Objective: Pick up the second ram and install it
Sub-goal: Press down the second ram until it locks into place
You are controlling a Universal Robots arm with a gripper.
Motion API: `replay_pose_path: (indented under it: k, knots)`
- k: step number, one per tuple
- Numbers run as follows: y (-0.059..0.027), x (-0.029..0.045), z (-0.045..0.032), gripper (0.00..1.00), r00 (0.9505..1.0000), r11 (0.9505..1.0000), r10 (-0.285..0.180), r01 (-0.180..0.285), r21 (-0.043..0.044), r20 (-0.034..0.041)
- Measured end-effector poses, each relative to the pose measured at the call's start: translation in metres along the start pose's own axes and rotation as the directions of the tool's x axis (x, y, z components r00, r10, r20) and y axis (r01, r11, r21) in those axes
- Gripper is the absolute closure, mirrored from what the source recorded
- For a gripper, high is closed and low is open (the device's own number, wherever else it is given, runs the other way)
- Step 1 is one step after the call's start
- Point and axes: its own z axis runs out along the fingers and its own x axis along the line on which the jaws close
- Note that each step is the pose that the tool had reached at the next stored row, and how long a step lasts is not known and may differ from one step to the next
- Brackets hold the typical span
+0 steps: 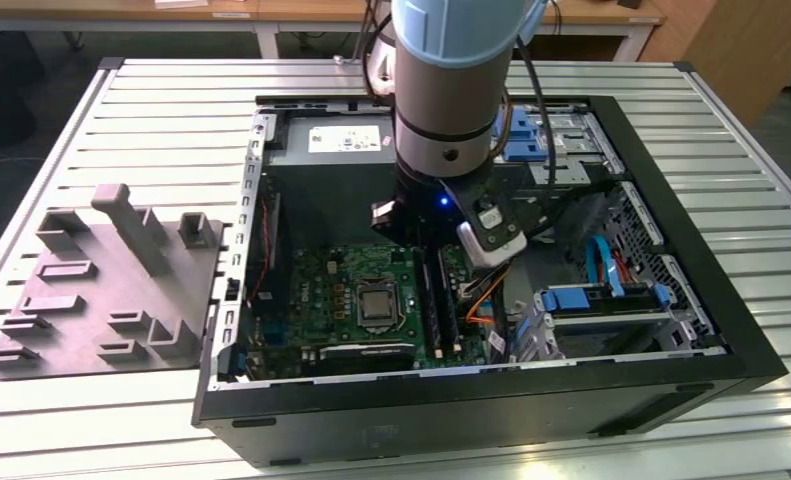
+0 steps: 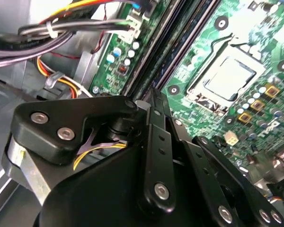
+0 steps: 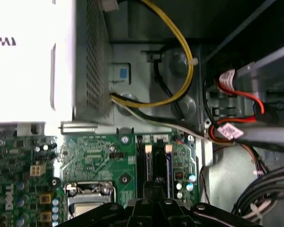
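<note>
Bench (image 1: 128, 110): slatted metal top, open PC case (image 1: 689, 300) in the middle, grey foam tray (image 1: 88, 290) at the case's 9 o'clock in the exterior view.
Motherboard (image 1: 348, 290): green, flat on the case floor, CPU socket (image 1: 372, 298) near centre.
My hand (image 1: 435, 245): down inside the case, over the long black slots (image 1: 435, 300) at the socket's 3 o'clock; in the second wrist view its black linkage (image 2: 156, 156) fills the foreground.
Hand state: pressed together, holding nothing.
Second ram (image 3: 169, 172): dark strip seated in a slot, white clip at its end, just beyond my hand.
</note>
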Motion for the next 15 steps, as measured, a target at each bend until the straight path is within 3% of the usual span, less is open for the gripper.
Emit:
replay_pose_path:
  k: [15]
  knots:
    - [-0.0293, -0.0013, -0.0024, 0.90, 1.0000, 1.0000, 0.000, 0.000, 0.0013, 0.0001]
